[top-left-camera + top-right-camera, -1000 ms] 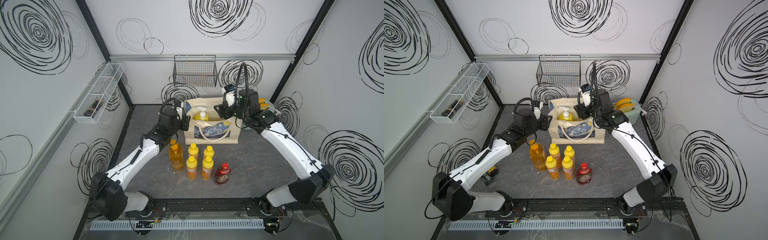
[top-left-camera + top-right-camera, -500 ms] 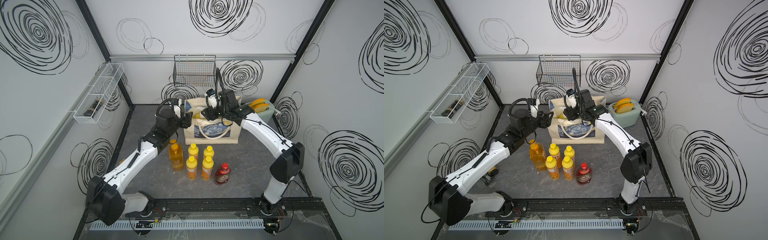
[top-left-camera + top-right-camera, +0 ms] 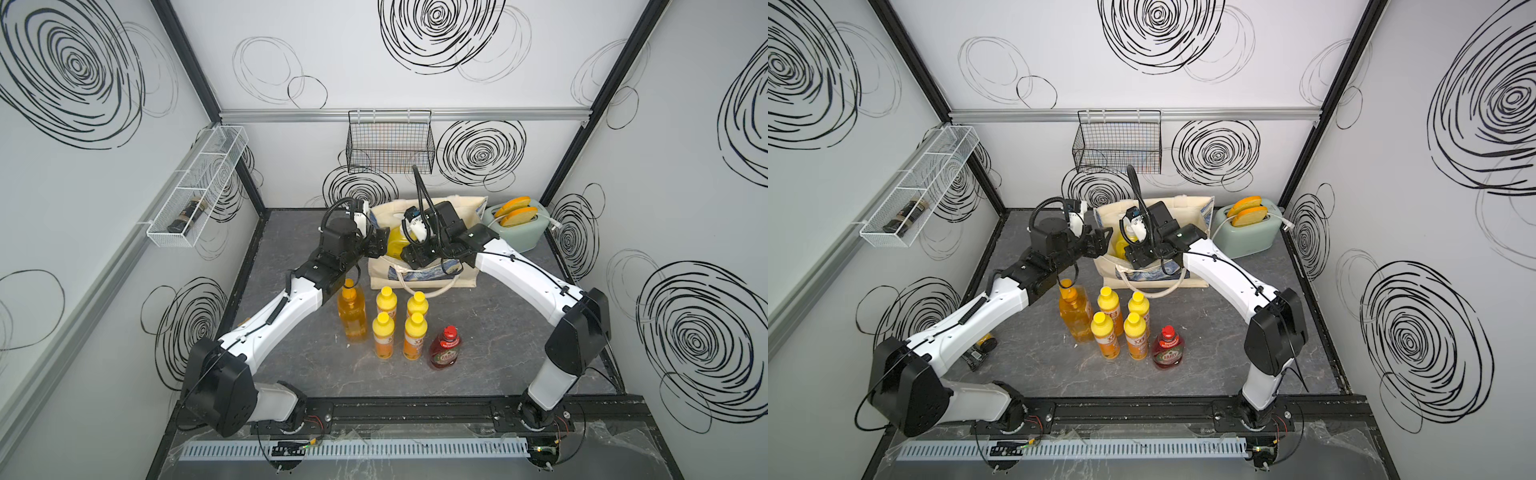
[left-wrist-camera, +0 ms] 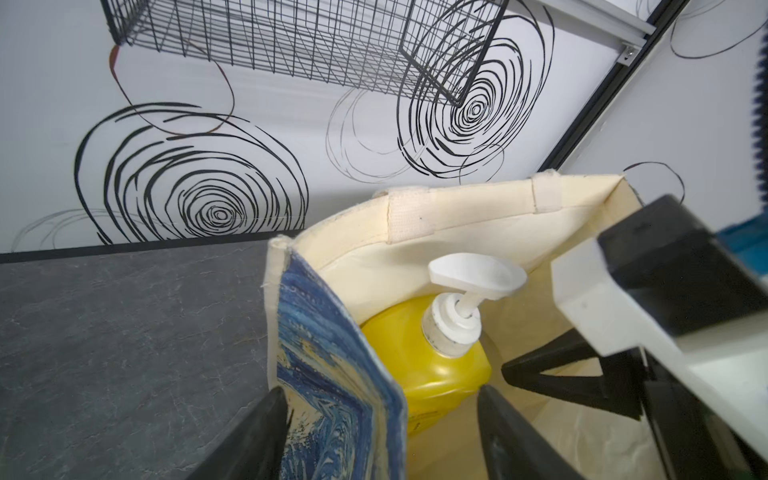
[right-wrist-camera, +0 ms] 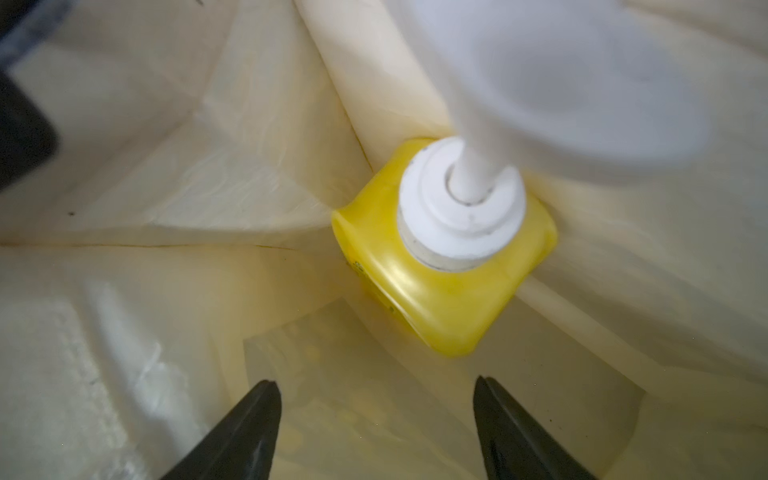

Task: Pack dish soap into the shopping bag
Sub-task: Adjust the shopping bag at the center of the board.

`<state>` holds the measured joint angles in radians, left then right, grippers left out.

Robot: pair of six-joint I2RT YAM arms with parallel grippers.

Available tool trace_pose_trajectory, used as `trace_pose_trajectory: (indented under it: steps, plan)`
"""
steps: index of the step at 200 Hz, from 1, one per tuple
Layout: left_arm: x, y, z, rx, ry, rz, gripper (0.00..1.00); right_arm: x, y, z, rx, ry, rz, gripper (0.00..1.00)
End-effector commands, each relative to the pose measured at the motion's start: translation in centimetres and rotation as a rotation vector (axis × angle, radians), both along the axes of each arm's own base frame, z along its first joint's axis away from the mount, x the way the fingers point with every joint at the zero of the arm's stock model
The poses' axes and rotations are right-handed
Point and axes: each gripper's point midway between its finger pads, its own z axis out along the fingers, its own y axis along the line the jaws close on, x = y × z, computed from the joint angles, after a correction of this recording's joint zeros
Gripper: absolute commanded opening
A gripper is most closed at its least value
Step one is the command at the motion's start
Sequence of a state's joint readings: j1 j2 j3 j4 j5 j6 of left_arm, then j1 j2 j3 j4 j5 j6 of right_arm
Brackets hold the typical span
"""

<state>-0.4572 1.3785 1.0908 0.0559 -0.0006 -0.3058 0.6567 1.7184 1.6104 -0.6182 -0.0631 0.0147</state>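
Over the bag (image 3: pixel 384 277) mouth: the right gripper (image 5: pixel 376 384) has swung in across the rim, jaws spread and empty above the pump bottle (image 4: pixel 440 365), which stands in a corner inside. The left gripper (image 4: pixel 380 390) has slackened and its jaws sit apart astride the bag's side wall. By my reckoning one is packed; six bottles (image 3: pixel 415 332) wait on the table (image 3: pixel 498 332) in front.

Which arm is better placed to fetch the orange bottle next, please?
Left, probably. The left gripper is open at the end wall of the shopping bag, close to the orange bottle beside its forearm; the open right gripper reaches into the bag by the yellow pump bottle.
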Motion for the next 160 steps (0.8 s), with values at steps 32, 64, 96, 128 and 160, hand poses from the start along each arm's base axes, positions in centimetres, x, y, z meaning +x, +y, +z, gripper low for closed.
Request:
trace_pose_trajectory:
  steps: [32,64,96,128,160]
  plan:
    - [-0.6,0.4,-1.5,0.030,0.010,0.012,0.39,1.2,-2.8,4.6,0.078,-0.120,-0.081,0.78]
    - [-1.1,0.3,-0.4,0.002,-0.044,0.001,0.36,2.2,-2.0,7.9,0.212,-0.228,-0.047,0.78]
    - [-1.0,0.2,-0.2,0.000,-0.063,-0.005,0.35,2.9,-0.1,7.7,0.227,-0.232,0.005,0.77]
    - [-1.1,0.1,0.2,-0.014,-0.082,-0.010,0.33,3.5,1.3,6.5,0.211,-0.244,0.029,0.77]
    - [-1.2,0.0,0.5,-0.025,-0.096,-0.017,0.32,5.2,1.6,6.0,0.203,-0.287,-0.010,0.77]
